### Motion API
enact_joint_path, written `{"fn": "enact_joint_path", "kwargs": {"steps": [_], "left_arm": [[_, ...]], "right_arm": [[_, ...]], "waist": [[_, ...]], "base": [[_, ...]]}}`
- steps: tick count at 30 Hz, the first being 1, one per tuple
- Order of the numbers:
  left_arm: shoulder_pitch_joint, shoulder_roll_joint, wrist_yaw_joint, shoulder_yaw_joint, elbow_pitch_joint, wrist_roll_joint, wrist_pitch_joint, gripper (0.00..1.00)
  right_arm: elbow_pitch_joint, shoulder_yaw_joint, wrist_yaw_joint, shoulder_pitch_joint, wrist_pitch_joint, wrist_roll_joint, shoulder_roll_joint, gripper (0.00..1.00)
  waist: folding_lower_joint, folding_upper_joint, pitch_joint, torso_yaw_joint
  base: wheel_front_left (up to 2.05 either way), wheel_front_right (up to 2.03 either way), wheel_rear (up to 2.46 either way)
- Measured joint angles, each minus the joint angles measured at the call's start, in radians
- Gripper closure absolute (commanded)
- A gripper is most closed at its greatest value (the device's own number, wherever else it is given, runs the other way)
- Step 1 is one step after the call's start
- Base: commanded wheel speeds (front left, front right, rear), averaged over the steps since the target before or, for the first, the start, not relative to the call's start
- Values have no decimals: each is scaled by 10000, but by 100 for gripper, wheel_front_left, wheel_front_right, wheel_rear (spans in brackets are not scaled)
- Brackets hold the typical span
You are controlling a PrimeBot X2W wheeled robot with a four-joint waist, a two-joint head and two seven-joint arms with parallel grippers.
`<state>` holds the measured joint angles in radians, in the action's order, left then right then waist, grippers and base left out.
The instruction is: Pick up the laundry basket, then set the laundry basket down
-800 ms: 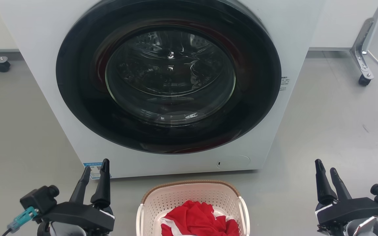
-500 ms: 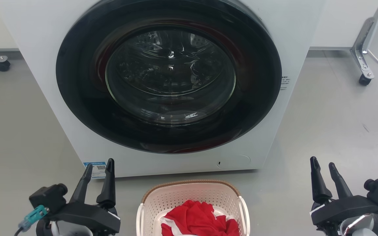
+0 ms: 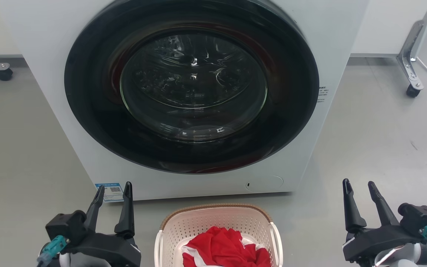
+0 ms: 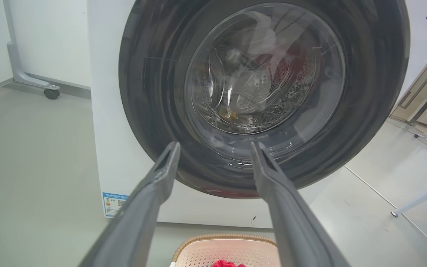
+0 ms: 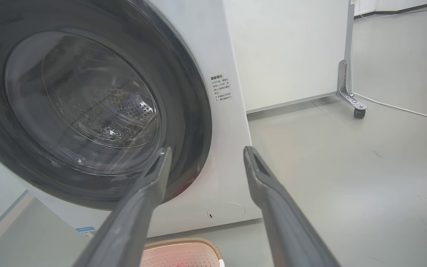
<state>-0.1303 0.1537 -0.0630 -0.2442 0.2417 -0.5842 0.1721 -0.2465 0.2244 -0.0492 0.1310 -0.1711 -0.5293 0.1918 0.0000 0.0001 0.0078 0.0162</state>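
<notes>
The laundry basket (image 3: 215, 222), set on the floor (image 3: 365, 148) just before the washing machine (image 3: 191, 92) and holding red cloth (image 3: 224, 250), is judged light and stiff; its white side handles (image 3: 277, 243) should be gripped. The left gripper (image 3: 113, 186) and right gripper (image 3: 358, 181) are held clear, jaws parted, empty.

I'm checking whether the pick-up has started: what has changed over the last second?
Both arms drew in toward the cream-white perforated plastic laundry basket with the brown woven-look rim. The left gripper slid to the robot's right and the right gripper to its left. Both stay open, holding nothing. The basket, its red cloth and the white washing machine have not moved.
</notes>
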Motion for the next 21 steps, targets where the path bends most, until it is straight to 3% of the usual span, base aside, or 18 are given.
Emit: {"fn": "enact_joint_path", "kwargs": {"steps": [21], "left_arm": [[-74,-119,-525,-472,443,2491,414,0]], "right_arm": [[-50,535,-403,-1,-780,2374,121,0]], "waist": [[0,0,16,34]], "base": [[0,0,0]]}}
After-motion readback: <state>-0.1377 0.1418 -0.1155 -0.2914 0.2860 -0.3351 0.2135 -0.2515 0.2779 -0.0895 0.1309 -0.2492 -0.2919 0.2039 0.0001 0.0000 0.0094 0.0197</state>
